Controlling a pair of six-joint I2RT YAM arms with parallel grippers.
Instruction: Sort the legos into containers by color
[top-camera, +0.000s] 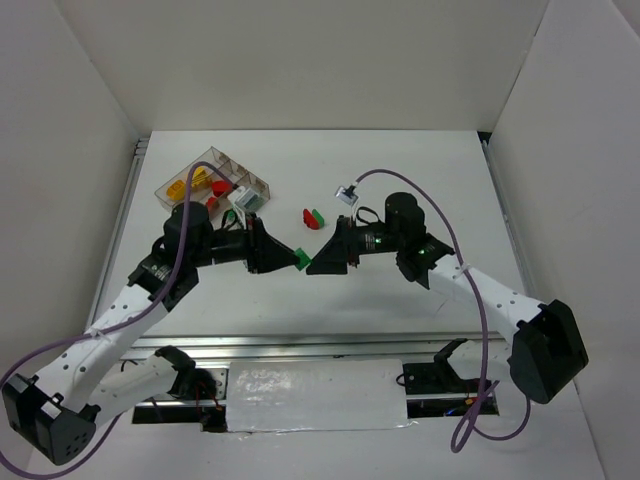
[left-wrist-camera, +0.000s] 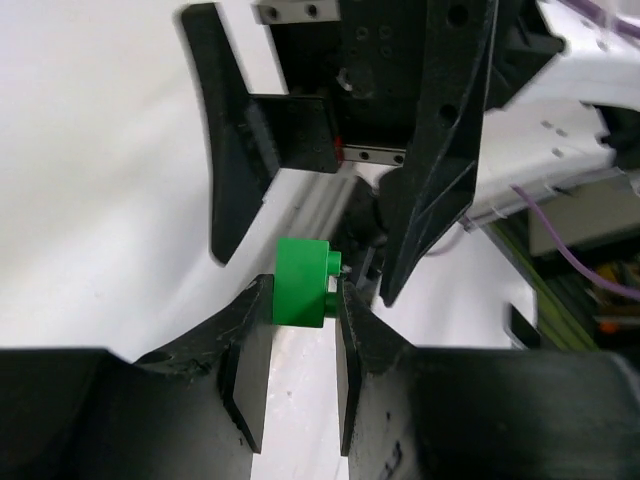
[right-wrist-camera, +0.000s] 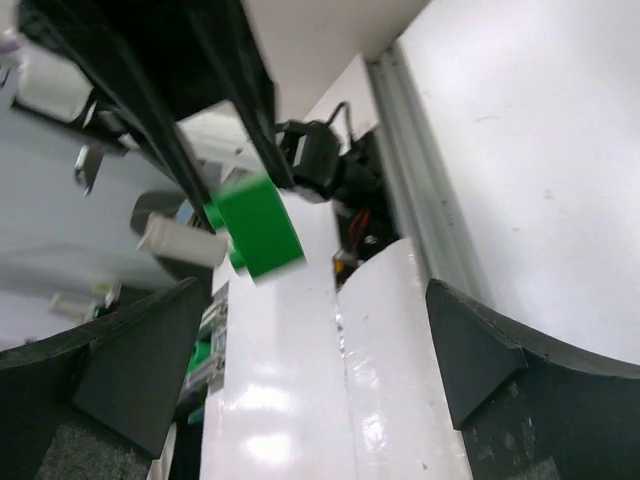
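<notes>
At ten o'clock, the divided tray holds red and yellow bricks near the table's back edge. At centre the left gripper clenches a green brick, facing the right gripper, released wide. Two loose bricks lie at twelve o'clock on open tabletop.

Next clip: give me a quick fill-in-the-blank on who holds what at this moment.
The left hand grips the small plastic toy brick, whose colour is ___. The right hand, facing it, stands ___. On the white table, the loose green brick lies beside a second loose brick, coloured ___.
Missing words: green; open; red.
</notes>
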